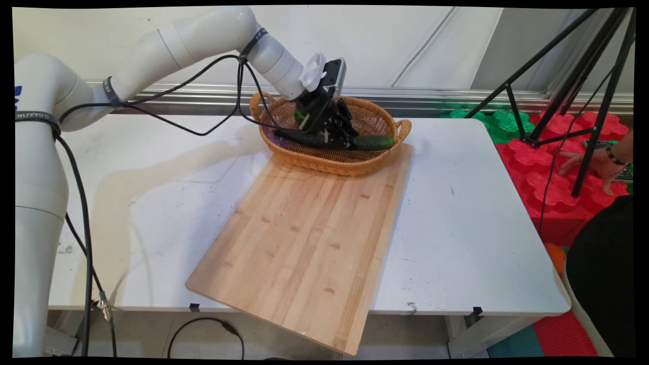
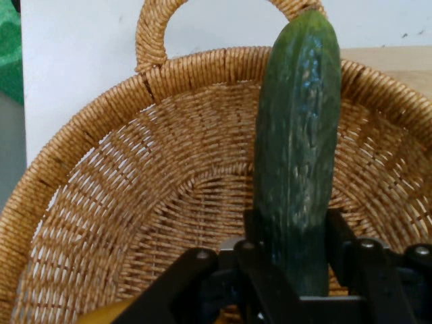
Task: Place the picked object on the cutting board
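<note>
My black gripper (image 1: 335, 136) reaches down into a woven wicker basket (image 1: 372, 163) at the table's back. It is shut on a dark green cucumber (image 1: 372, 142) that lies across the basket, its right end near the right rim. In the hand view the cucumber (image 2: 297, 155) runs straight up from between the fingers (image 2: 254, 237) toward the basket's handle (image 2: 156, 27). A purple thing (image 1: 278, 138) shows low in the basket's left side, and a bit of yellow (image 2: 108, 314) sits at the hand view's bottom edge.
A large wooden cutting board (image 1: 309, 233) lies on the white table (image 1: 471, 218) in front of the basket, overhanging the near edge. A black tripod (image 1: 583, 101) and red and green foam blocks (image 1: 547, 177) stand to the right. A person's hand (image 1: 598, 167) rests there.
</note>
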{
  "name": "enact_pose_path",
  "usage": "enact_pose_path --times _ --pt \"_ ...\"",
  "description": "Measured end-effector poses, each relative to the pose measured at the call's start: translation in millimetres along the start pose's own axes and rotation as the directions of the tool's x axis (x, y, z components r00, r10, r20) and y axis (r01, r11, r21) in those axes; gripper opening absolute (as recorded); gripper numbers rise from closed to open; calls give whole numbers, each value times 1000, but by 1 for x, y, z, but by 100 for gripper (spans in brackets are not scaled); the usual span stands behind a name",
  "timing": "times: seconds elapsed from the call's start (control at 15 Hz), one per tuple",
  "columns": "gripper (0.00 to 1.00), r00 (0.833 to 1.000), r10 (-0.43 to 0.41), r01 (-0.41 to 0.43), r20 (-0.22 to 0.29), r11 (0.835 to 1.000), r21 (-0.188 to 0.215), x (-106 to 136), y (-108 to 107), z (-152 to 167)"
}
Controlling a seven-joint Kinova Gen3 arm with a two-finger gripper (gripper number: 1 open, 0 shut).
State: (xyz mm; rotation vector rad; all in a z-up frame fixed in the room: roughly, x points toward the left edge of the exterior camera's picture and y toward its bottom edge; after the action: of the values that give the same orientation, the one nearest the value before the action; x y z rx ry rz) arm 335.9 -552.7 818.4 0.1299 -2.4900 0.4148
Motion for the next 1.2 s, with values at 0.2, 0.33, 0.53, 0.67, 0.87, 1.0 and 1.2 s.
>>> enact_pose_path --times 0.2,0.33,0.53,0.67,0.87,1.0,1.2 --pt "0 1000 7 -7 -2 1000 1 0 0 -2" --pt "0 1000 6 -6 -8 1000 3 0 0 -5" --pt "0 1000 1 -1 -21 1000 8 0 2 -14" --pt "0 999 -2 2 -34 1000 14 -2 4 -24" --pt "0 998 0 1 -55 1000 29 -4 7 -44" --pt "0 997 -2 6 -78 999 43 -3 8 -59" --pt "0 994 -11 17 -111 998 56 -1 9 -78"
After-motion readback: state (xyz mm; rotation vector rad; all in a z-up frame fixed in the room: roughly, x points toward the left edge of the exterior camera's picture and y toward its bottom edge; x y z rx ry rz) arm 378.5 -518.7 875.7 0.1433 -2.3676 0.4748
